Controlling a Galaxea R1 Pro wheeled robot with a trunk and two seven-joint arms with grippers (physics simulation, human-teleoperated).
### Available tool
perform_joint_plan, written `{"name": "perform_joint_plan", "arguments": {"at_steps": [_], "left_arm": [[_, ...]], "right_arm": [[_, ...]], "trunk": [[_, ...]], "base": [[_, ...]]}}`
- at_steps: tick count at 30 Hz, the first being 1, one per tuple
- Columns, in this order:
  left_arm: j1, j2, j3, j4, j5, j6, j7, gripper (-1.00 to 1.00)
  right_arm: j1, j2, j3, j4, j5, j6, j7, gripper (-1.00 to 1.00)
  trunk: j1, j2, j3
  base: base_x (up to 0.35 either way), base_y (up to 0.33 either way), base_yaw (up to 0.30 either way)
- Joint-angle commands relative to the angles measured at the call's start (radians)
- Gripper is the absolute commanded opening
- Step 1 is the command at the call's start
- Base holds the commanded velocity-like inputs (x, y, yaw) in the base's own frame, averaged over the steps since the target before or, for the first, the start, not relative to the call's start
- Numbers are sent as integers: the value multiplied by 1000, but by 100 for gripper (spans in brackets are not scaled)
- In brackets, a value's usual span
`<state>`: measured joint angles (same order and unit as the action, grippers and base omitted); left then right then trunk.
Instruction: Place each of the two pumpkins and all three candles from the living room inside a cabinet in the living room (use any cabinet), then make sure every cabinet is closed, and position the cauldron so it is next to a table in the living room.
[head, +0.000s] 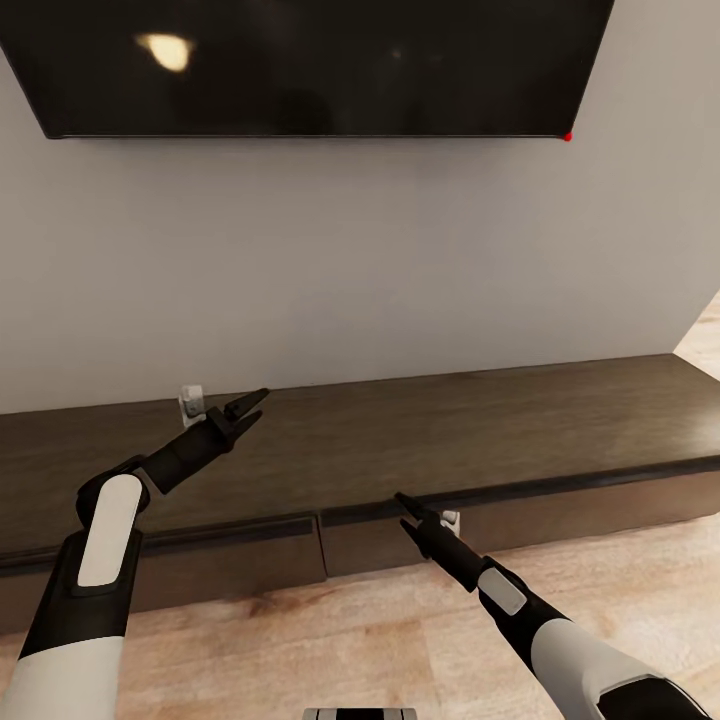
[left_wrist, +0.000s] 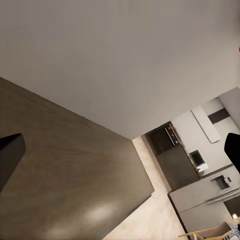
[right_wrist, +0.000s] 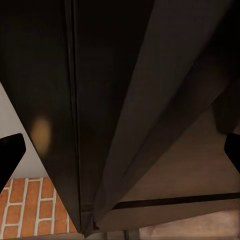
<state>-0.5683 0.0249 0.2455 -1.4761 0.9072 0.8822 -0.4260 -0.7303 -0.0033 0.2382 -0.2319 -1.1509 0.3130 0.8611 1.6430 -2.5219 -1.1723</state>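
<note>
The cabinet (head: 480, 420) is a long, low dark-brown unit against the wall, and its drawer fronts (head: 235, 562) sit flush. My left gripper (head: 255, 403) hovers open over the left part of the cabinet top, holding nothing. My right gripper (head: 402, 510) is open and empty at the cabinet's front edge, near the seam between two drawer fronts. In the left wrist view the cabinet top (left_wrist: 65, 170) runs below the spread fingers (left_wrist: 10, 155). In the right wrist view the dark cabinet front (right_wrist: 100, 100) is close ahead. The pumpkins, candles, cauldron and table are out of view.
A black TV (head: 300, 60) hangs on the grey wall above the cabinet. A small white part of my own wrist sits behind the left gripper. Wooden floor (head: 380, 620) lies in front. A kitchen with appliances (left_wrist: 200, 165) lies beyond the cabinet's end, and brickwork (right_wrist: 30, 210) shows in the right wrist view.
</note>
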Motion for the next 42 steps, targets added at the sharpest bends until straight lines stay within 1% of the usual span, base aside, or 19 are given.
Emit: {"name": "perform_joint_plan", "arguments": {"at_steps": [1,35,42], "left_arm": [[-1,0,1,0,-1,6,-4,100],[-1,0,1,0,-1,6,-4,100],[-1,0,1,0,-1,6,-4,100]], "right_arm": [[-1,0,-7,-1,-18,13,3,100],[-1,0,-6,-1,-17,12,-5,100],[-1,0,-7,-1,-17,12,-5,100]], "trunk": [[0,0,-1],[0,0,-1],[3,-2,-28]], "base": [[0,0,0],[-9,0,0],[0,0,0]]}}
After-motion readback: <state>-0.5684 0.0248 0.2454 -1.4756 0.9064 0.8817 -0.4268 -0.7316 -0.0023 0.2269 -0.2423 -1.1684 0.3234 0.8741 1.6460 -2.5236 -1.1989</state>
